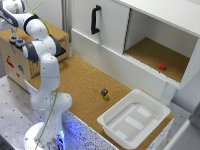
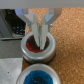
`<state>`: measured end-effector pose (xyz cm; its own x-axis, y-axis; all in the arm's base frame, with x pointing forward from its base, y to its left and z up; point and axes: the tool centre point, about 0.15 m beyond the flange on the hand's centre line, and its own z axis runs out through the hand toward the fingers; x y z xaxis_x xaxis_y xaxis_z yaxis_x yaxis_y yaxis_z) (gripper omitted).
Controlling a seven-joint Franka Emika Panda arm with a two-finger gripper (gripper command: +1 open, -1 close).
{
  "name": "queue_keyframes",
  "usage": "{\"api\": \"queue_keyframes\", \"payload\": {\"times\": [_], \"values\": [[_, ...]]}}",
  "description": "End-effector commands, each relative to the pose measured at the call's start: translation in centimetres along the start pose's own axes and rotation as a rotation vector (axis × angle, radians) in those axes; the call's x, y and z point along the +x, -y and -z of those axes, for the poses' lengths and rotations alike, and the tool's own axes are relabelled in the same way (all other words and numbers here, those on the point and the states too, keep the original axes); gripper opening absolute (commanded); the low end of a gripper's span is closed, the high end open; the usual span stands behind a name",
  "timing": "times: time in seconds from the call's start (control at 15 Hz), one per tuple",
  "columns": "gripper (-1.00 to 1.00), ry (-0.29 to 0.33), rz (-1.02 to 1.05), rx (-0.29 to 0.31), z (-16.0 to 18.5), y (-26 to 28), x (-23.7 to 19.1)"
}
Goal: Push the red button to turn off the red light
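While tip-to-tip, pincer (image 2: pixel 39 41) over the red button (image 2: pixel 32 48), blue button (image 2: pixel 42 77) just beside.

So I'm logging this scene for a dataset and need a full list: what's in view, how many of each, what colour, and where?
red button: 1, red top, grey rim, on the wooden box under the fingertips
blue button: 1, blue top, beside the red one
wooden box: 1, brown, exterior view's left
red block: 1, red, inside the open cabinet
cabinet: 1, white, black handle, at the back
bin: 1, white, front of cork table
small object: 1, dark and yellow, mid-table
gripper: 1, pale fingers, tips at the red button
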<state>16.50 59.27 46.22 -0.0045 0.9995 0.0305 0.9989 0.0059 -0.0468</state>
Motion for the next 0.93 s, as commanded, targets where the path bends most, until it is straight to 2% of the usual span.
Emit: {"api": "queue_keyframes", "payload": {"times": [0.0,0.07,0.2,0.27,0.33,0.53,0.67,0.87], "values": [[-1.0,-0.045,-0.024,-0.043,3.2,-0.2,-1.3],[-1.0,-0.053,-0.027,-0.068,5.0,-0.1,-1.4],[-1.0,-0.061,-0.017,-0.077,7.6,-0.4,-1.4],[1.0,-0.067,0.004,-0.054,7.9,-0.7,-1.3],[1.0,-0.06,0.003,-0.06,8.2,-1.0,-1.2],[1.0,-0.03,0.039,-0.018,7.4,-1.5,-0.8],[1.0,-0.026,0.071,0.015,7.0,-1.6,-0.6],[1.0,-0.025,0.086,0.031,6.9,-1.7,-0.7]]}}
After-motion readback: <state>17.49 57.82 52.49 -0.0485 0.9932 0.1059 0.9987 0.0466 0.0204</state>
